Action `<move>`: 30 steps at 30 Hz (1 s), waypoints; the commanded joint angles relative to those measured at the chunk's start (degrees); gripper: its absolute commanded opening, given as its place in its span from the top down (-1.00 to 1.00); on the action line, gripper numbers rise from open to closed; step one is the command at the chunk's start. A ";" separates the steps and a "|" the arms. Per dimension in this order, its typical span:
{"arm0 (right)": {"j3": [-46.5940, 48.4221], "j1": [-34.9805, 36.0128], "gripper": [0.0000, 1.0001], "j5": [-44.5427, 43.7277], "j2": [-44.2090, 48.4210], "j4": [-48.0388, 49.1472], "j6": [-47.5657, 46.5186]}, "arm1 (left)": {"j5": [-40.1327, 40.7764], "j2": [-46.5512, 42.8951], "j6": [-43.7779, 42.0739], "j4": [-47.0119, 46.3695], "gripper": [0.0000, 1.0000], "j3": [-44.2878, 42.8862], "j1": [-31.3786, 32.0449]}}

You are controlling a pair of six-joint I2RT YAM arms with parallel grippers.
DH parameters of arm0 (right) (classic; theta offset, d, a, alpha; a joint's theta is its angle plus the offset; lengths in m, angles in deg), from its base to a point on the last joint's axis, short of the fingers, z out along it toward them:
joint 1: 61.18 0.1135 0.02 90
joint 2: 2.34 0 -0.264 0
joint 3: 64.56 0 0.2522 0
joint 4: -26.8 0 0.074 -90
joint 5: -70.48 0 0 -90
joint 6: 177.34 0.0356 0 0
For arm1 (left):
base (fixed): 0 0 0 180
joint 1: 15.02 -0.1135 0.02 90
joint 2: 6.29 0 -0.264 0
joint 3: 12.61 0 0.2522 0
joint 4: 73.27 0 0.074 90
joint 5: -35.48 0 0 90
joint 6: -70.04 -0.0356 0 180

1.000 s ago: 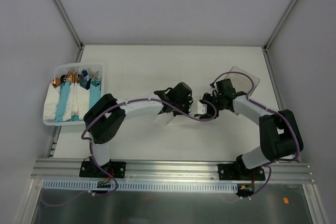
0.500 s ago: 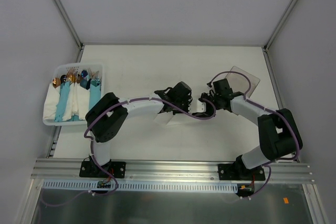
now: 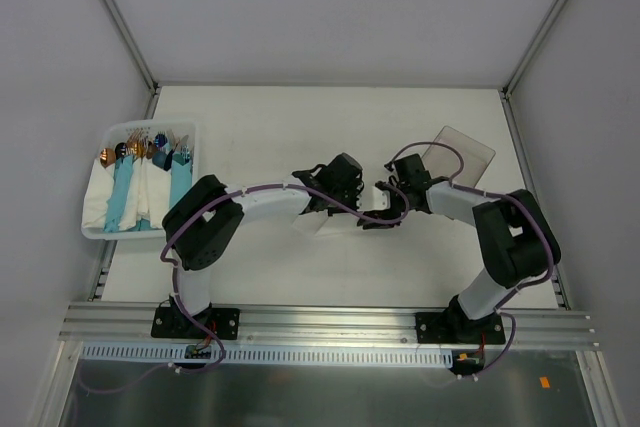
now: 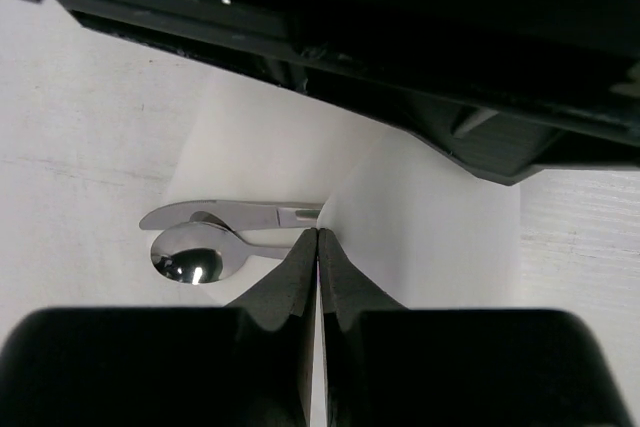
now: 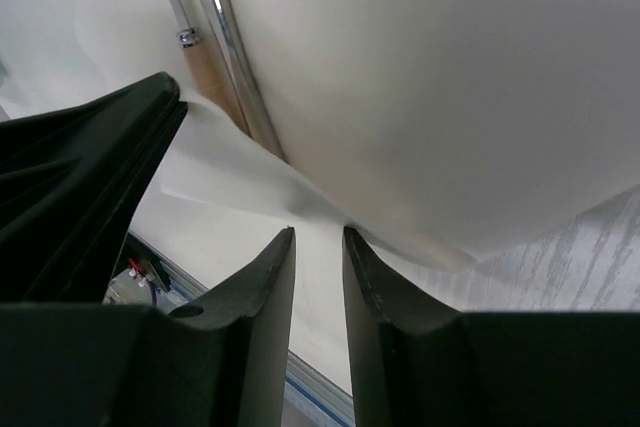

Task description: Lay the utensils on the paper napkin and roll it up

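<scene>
Two arms reached inward over the pale table and met near its middle, the left arm coming from the left and the right arm from the right. At the table's left edge sat a white bin holding light-blue rolled bundles and some cutlery ends. A clear plastic tray lay near the back right, just behind the right arm.

Between the two wrists lay the paper napkin, white and partly folded over. The left wrist view showed one flap of it raised over the flat sheet.

The left gripper had its jaws pressed together, and the lifted edge of the napkin was pinched at their tips. The right gripper had its jaws a narrow gap apart. The napkin's lower edge ran just beyond its fingertips, and nothing showed between them.

The utensils lay on the napkin, half under the raised flap. A spoon's shiny bowl and a second rounded silver end stuck out to the left. From the right wrist, slim metal shafts and one tan handle showed at the fold
</scene>
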 commanded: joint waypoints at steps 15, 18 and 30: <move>-0.10 0.57 0.47 -0.83 -6.04 2.60 2.26 | -1.19 -13.94 16.09 2.41 -0.03 2.05 -3.85; -0.27 0.93 0.48 -1.09 -5.78 2.60 2.09 | -7.15 -20.28 21.71 5.40 0.02 2.93 -5.07; 0.78 2.51 0.48 -3.37 -3.41 0.06 2.26 | -31.96 -18.28 43.61 13.32 0.80 7.15 -8.07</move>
